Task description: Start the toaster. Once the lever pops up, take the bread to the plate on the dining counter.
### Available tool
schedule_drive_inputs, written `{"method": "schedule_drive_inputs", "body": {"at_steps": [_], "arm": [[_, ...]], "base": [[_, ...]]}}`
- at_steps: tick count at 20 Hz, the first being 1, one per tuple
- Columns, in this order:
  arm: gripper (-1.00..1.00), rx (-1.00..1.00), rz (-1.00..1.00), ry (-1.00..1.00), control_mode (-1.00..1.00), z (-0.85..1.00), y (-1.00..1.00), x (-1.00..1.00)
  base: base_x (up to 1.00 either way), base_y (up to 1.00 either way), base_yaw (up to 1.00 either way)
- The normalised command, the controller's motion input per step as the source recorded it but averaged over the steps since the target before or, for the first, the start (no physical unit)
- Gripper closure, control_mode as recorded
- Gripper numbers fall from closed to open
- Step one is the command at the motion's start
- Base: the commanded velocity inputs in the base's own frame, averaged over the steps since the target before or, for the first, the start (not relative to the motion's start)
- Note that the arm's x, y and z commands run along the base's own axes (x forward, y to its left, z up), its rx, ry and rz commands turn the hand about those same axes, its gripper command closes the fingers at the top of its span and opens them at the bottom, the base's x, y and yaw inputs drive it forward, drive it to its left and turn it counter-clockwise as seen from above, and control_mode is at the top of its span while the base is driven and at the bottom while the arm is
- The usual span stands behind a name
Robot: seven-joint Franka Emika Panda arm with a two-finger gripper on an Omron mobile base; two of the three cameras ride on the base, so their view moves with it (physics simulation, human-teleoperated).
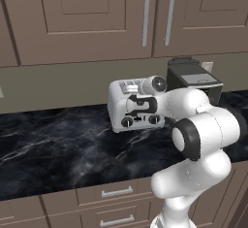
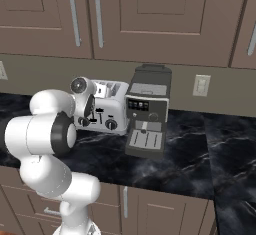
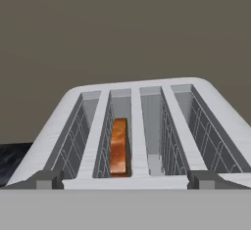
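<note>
The silver-white toaster stands on the black marble counter, against the back wall. In the hand view I look along the toaster's top, which has several slots. The bread, tan with an orange-brown crust, sits upright in the second slot from the left. My gripper is open at the toaster's front edge, its two dark fingertips spread wide with nothing between them. In the base views the hand hovers in front of the toaster's upper face, above its two black knobs. The plate and the dining counter are out of view.
A taller black coffee machine stands right next to the toaster on its right. Brown wall cabinets hang above, and brown drawers run under the counter. Open marble stretches to the toaster's left.
</note>
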Motion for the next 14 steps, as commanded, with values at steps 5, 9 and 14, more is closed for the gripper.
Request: {"method": "schedule_drive_inputs", "body": {"at_steps": [5,9,14], "arm": [[-1.00,-0.02,0.00,0.00,-1.00,0.00,0.04,0.01],[-1.00,-0.03,0.00,0.00,-1.00,0.00,0.14,0.06],[-1.00,-0.02,0.00,0.00,-1.00,0.00,0.20,0.03]], "base": [[0.00,0.00,0.00],[0.00,0.00,0.00],[0.00,0.00,0.00]]}}
